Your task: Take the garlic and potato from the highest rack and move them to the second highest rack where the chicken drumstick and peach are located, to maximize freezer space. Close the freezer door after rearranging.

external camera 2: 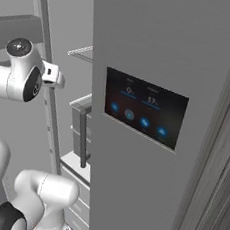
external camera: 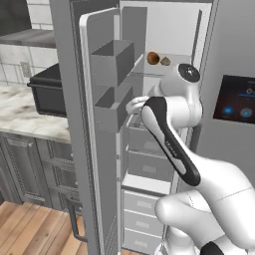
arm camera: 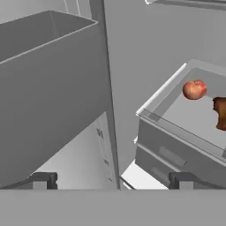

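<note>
Door bins (arm camera: 48, 84) on the open freezer door (external camera: 102, 129) loom closest, just left of your claw (arm camera: 110, 180), whose two tips stand as wide apart as they go with nothing between them. You are at the reach-in step, by my reading, and nothing has been picked up.

To do it well, lift the claw up past the second highest rack (arm camera: 176, 115), which lies ahead and to the right of it, and go for the highest rack (external camera: 167, 68), well above the claw. Clear the door's edge first; the bins sit very close on the left. Take the potato (external camera: 153, 58) before the garlic (external camera: 165, 62), since it is the larger target and the two lie just beside each other. Keep the jaws wide until they straddle it.

The peach (arm camera: 194, 89) rests ahead and right of the claw on the lower rack, near the brown chicken drumstick (arm camera: 220, 113), which is cut off at the frame edge. In the left base view your own arm hides that rack, and the claw itself is hard to make out behind the elbow.
</note>
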Tool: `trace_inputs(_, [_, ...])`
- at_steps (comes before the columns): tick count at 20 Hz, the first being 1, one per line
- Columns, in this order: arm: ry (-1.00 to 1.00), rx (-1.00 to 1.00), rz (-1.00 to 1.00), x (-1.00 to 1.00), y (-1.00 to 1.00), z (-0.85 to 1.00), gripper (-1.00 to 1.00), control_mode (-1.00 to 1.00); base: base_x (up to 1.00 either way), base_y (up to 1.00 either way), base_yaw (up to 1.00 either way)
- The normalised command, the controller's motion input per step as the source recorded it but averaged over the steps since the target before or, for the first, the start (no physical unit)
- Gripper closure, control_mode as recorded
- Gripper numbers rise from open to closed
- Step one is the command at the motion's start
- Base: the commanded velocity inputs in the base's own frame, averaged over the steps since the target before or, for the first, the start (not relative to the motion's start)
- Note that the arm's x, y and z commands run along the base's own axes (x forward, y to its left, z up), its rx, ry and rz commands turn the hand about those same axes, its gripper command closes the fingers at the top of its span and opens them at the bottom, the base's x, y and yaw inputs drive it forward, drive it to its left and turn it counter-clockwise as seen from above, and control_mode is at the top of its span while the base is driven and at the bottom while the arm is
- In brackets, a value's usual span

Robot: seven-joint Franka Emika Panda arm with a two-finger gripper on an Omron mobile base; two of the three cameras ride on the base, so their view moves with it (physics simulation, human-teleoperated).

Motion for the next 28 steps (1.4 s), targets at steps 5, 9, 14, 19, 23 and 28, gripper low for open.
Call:
trace_inputs(5, [-0.34,0.00,-0.03,0.01,-0.41,0.63,-1.00,-1.00,0.00,0.00,0.00])
trace_inputs(9, [-0.04,0.00,-0.08,0.18,-0.45,0.54,-1.00,-1.00,0.00,0.00,0.00])
trace_inputs(14, [0.00,-0.15,-0.05,0.22,-0.45,0.49,-1.00,-1.00,0.00,0.00,0.00])
trace_inputs(19, [0.00,-0.29,-0.02,0.21,-0.30,0.44,-1.00,-1.00,0.00,0.00,0.00])
trace_inputs(23, [-0.01,-0.39,0.00,0.25,-0.07,0.21,-1.00,-1.00,0.00,0.00,0.00])
trace_inputs(28, [-0.05,-0.36,0.00,0.36,-0.05,0.04,-1.00,-1.00,0.00,0.00,0.00])
